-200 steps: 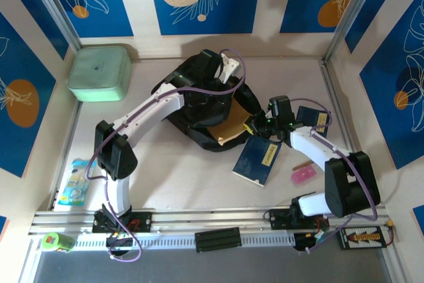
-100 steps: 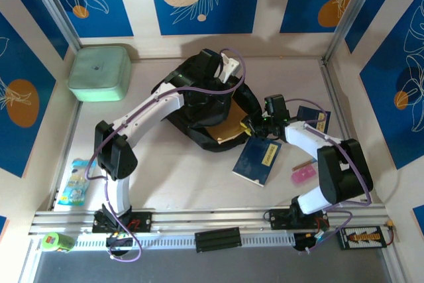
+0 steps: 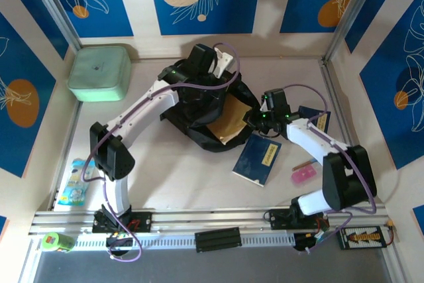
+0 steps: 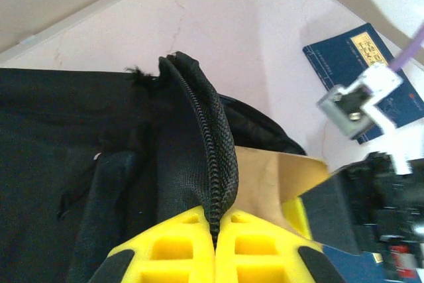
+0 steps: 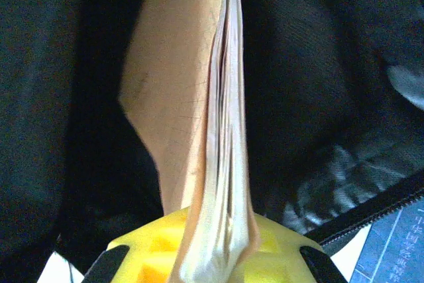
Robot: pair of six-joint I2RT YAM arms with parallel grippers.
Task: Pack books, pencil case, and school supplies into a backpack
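Observation:
The black backpack [image 3: 199, 124] lies mid-table with its mouth facing right. My left gripper [image 4: 215, 220] is shut on the backpack's zipper rim [image 4: 212, 137] and holds it up. My right gripper [image 5: 215, 230] is shut on a brown-covered book [image 5: 179, 84], which stands edge-on inside the dark opening. From above, the brown-covered book [image 3: 232, 120] pokes out of the mouth beside the right gripper [image 3: 255, 118]. One dark blue book [image 3: 257, 158] lies flat on the table just below. A second blue book [image 3: 317, 120] is partly under the right arm.
A mint-green box [image 3: 99, 72] sits at the back left. A pink eraser [image 3: 303, 175] and a pencil [image 3: 303, 163] lie right of the blue book. A pale blue pouch [image 3: 74, 182], perhaps the pencil case, rests by the left wall. Walls close in on three sides.
My right gripper has moved up and left toward the backpack, carrying the brown-covered book further into its mouth. My left arm has shifted back and left, pulling the rim with it.

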